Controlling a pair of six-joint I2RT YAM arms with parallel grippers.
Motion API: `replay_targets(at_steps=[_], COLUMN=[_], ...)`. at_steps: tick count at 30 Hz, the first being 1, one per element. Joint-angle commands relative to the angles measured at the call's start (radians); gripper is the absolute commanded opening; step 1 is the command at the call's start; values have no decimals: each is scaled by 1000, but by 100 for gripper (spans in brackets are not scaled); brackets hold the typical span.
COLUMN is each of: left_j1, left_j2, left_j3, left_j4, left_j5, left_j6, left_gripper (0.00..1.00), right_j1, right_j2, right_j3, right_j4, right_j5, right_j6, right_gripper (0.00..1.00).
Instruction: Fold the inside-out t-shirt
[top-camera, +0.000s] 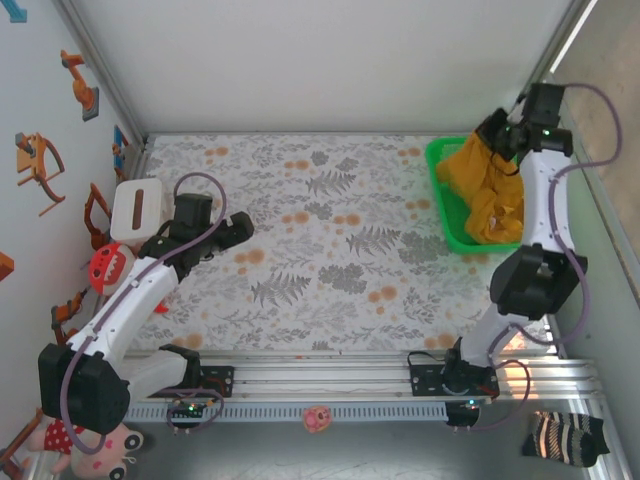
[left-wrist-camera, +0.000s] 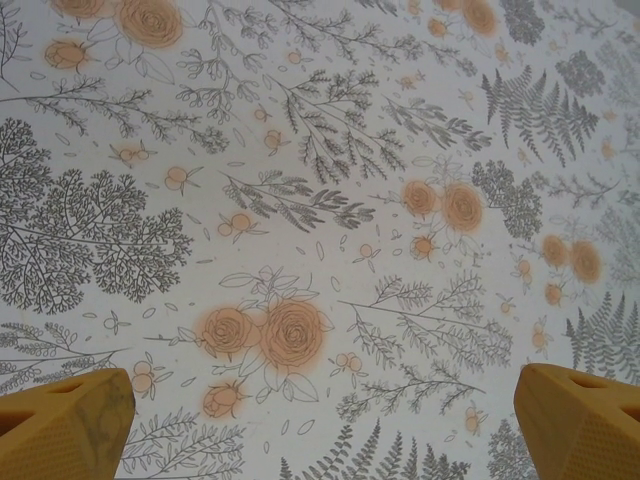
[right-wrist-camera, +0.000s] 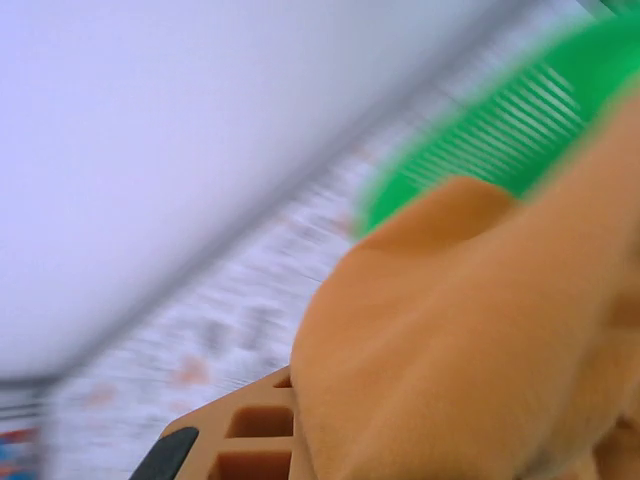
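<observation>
Right hand (top-camera: 497, 136) on one t-shirt (top-camera: 468, 168)

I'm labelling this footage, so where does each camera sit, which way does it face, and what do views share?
Top external: above, behind the robot, looking down at the table; both arms, left gripper, right gripper.
Left wrist: faces down at the table; its spread fingertips.
Right wrist: blurred, close against the t-shirt; one finger.
Shared: t-shirt and green basket, top and right wrist.
</observation>
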Motion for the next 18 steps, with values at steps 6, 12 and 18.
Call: replay_targets(at_steps=[6, 12, 18], left_j1=[-2, -3, -1], left_j2=[56, 94, 85], left_j3=[150, 187, 188], left_j4=[49, 55, 41], left_j5=[35, 41, 4], left_j6=[10, 7, 11], left_gripper=[97, 97, 97], right_j1=[225, 366, 421], right_j2=[-39, 64, 34], right_j3=[268, 334, -75], right_j4=[666, 801, 942], right_j5=[-348, -321, -312], right_j6=[590, 727, 726], right_gripper=[0, 0, 0])
